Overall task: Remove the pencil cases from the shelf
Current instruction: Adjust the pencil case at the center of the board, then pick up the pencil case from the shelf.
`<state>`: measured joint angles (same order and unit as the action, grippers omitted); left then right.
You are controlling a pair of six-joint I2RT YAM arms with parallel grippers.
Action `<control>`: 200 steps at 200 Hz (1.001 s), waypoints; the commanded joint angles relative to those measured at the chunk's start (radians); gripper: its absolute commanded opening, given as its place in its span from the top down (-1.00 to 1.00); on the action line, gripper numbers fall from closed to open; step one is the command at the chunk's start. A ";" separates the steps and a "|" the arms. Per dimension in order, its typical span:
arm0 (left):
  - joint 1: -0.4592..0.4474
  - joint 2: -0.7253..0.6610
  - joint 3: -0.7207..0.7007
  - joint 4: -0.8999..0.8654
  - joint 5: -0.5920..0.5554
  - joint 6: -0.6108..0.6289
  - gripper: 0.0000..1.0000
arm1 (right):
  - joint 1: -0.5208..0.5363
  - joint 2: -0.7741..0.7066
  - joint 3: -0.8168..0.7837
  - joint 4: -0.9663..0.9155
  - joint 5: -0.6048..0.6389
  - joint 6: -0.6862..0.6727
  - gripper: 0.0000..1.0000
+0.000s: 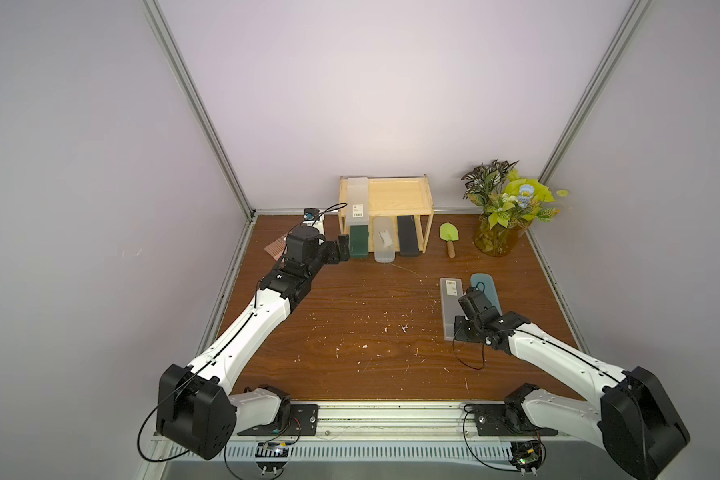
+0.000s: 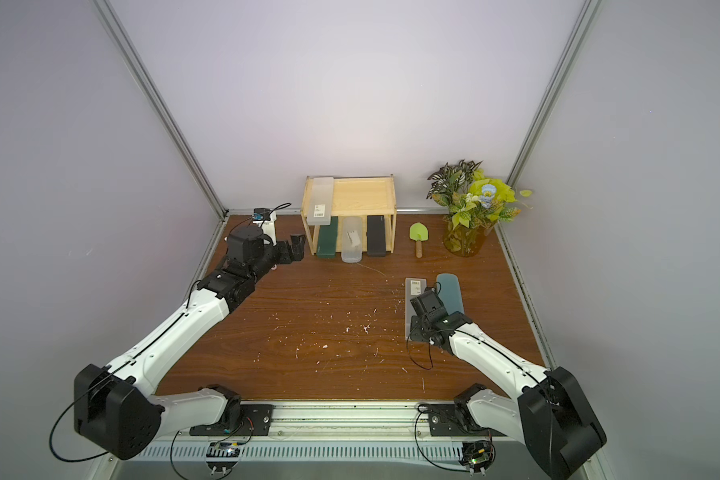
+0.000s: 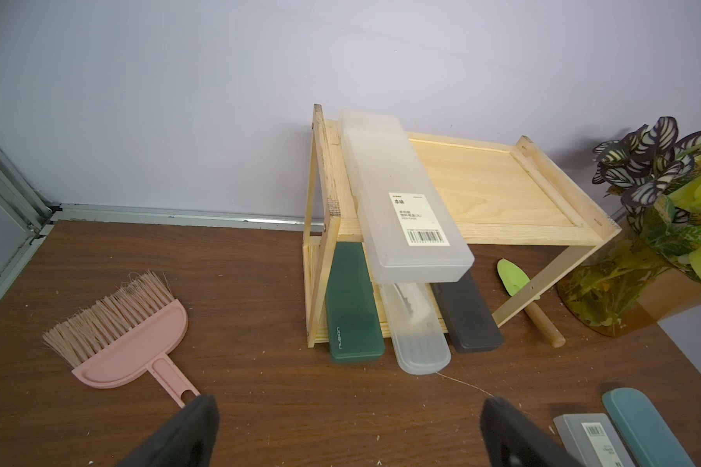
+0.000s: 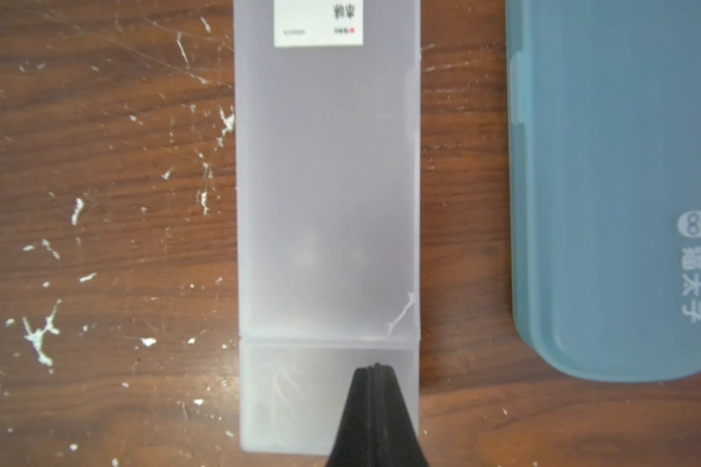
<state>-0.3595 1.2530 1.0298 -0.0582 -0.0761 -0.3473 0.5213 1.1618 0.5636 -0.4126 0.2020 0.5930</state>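
The light wooden shelf (image 1: 395,199) (image 3: 494,178) stands at the back wall. A frosted pencil case (image 1: 358,201) (image 3: 401,202) with a barcode label lies on its top board and overhangs the front. On the lower tier lie a dark green case (image 3: 353,311), a clear rounded case (image 3: 417,343) and a black case (image 3: 470,319). My left gripper (image 1: 344,247) (image 3: 349,424) is open and empty, just left of the shelf's lower front. A second frosted case (image 1: 449,303) (image 4: 328,182) and a teal case (image 1: 486,291) (image 4: 616,161) lie on the table. My right gripper (image 1: 460,330) (image 4: 375,368) is shut and empty over that frosted case's near end.
A pink brush (image 3: 126,335) lies left of the shelf beside my left arm. A green trowel (image 1: 449,237) with a wooden handle lies right of the shelf. A plant in an amber vase (image 1: 497,241) fills the back right corner. Walls close in on three sides.
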 commanded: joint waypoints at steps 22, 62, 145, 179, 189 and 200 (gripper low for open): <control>-0.008 0.008 -0.004 -0.008 -0.023 0.009 -1.00 | -0.004 0.018 -0.029 0.001 -0.025 0.006 1.00; -0.010 0.053 0.096 -0.033 -0.013 0.022 -1.00 | -0.004 -0.097 0.151 -0.039 -0.019 -0.077 -0.99; -0.042 0.572 0.950 -0.477 -0.039 0.116 -1.00 | -0.005 -0.065 0.514 -0.091 -0.024 -0.225 -0.99; -0.053 0.747 1.208 -0.552 -0.034 0.107 -1.00 | -0.004 -0.060 0.480 -0.083 -0.024 -0.225 -0.99; -0.054 0.775 1.234 -0.553 -0.039 0.102 -1.00 | -0.004 -0.059 0.466 -0.080 -0.029 -0.226 -0.99; -0.055 0.805 1.256 -0.554 -0.043 0.102 -1.00 | -0.006 -0.056 0.453 -0.075 -0.034 -0.224 -0.99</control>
<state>-0.4023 2.0098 2.2234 -0.5182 -0.0971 -0.2539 0.5194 1.1034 1.0363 -0.4847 0.1768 0.3874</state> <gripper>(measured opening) 0.999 0.993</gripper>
